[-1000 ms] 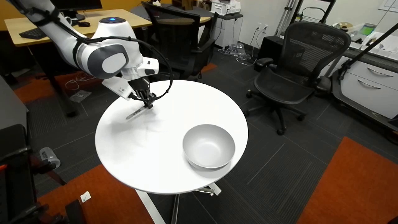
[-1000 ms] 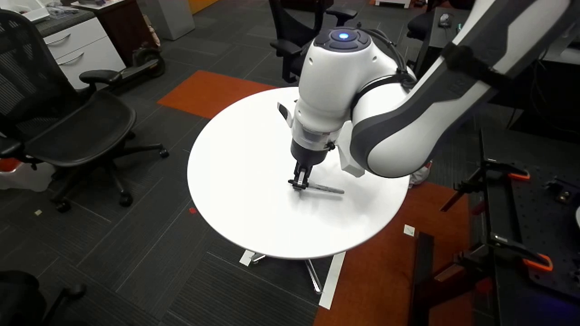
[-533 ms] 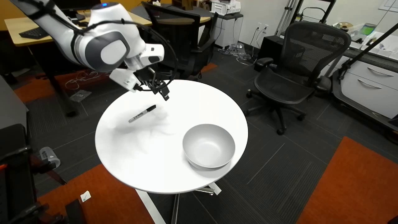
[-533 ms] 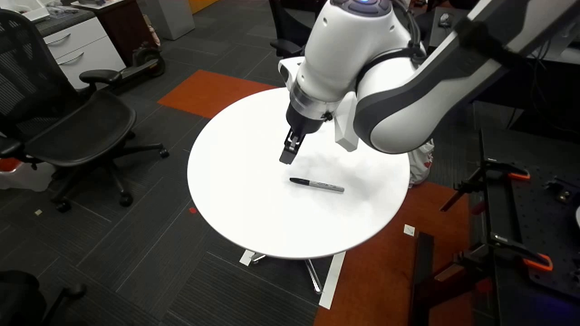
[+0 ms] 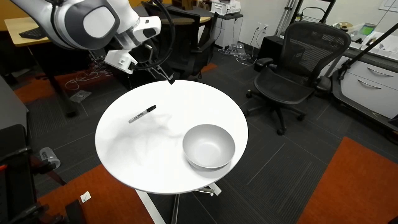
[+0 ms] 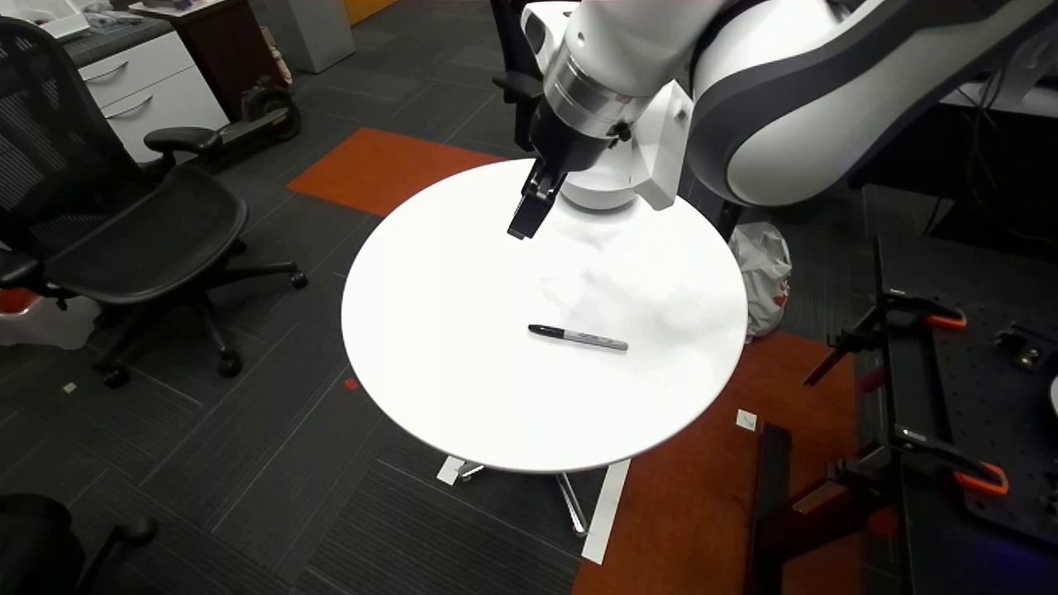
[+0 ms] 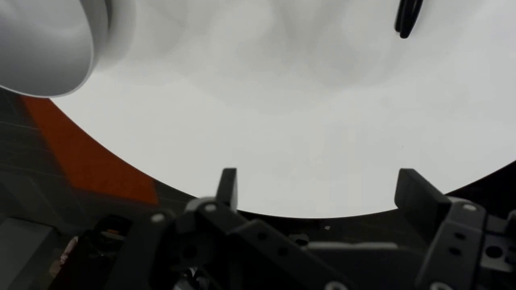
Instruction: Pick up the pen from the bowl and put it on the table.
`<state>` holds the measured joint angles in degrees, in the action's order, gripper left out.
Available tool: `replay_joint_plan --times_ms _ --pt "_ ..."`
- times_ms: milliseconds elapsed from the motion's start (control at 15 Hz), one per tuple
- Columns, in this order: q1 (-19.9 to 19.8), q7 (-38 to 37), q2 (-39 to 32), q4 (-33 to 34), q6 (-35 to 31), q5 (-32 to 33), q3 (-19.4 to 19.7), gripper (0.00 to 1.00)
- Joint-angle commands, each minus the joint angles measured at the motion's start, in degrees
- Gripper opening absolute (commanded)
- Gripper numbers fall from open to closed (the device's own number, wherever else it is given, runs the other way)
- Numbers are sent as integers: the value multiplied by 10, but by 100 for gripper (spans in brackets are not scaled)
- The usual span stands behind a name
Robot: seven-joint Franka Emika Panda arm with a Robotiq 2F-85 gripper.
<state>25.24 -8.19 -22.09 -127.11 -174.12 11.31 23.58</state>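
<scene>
The pen (image 5: 142, 114), grey with a black cap, lies flat on the round white table (image 5: 149, 161). It shows whole in both exterior views, and the wrist view catches only its dark end (image 7: 408, 16). The light grey bowl (image 5: 209, 147) sits upright near the table's edge, with nothing inside. In an exterior view the arm partly covers the bowl (image 6: 602, 197). My gripper (image 7: 318, 177) stands open in the wrist view, its fingers wide apart with nothing between them. It hangs above the table, clear of both pen and bowl.
A black office chair (image 5: 298, 62) stands beside the table, and another black chair (image 5: 177, 34) is behind it. A wooden desk (image 5: 21, 28) is at the back. A black workbench (image 6: 975, 372) with orange-tipped clamps stands on another side.
A second ago the gripper was closed around the pen's capped end at the table. It has since opened, let go and risen away, while the pen stays on the table.
</scene>
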Motion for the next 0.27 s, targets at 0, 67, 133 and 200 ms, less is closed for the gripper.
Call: replay_joint_plan --times_ms 0,67,133,200 --pt "4 0 5 -5 0 0 3 100" --pt "5 0 8 -8 0 0 3 100" --pt "5 0 10 -11 0 0 3 100" --pt "5 0 11 -12 0 0 3 100"
